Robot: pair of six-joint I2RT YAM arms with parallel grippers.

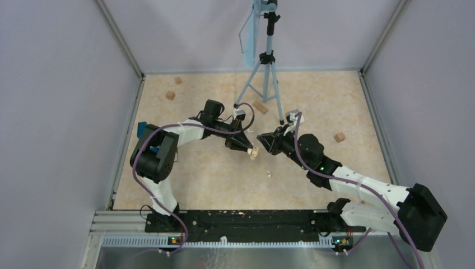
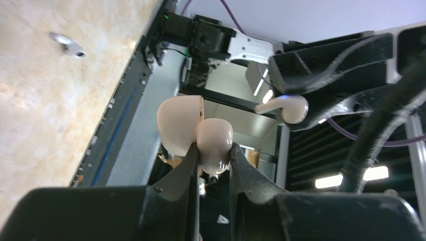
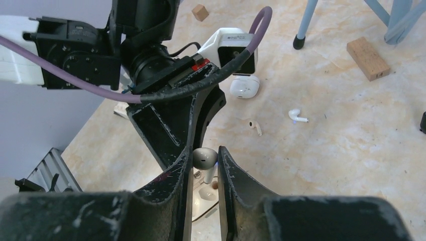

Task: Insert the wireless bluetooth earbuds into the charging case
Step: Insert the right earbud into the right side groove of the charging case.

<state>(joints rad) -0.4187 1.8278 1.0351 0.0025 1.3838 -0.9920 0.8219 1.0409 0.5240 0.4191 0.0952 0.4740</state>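
My left gripper is shut on the charging case, a small rounded cream shell held above the table with its lid swung open. Facing it, my right gripper is shut on one white earbud, pinched at the bulb with its stem pointing down at the open case just below. The two grippers' tips nearly meet. More earbuds lie loose on the table: one nearer the arm bases and two beyond the grippers.
A second, closed white case sits on the table under the left wrist. Tan wooden blocks are scattered about. A blue tripod stands at the back middle. Grey walls enclose the table on three sides.
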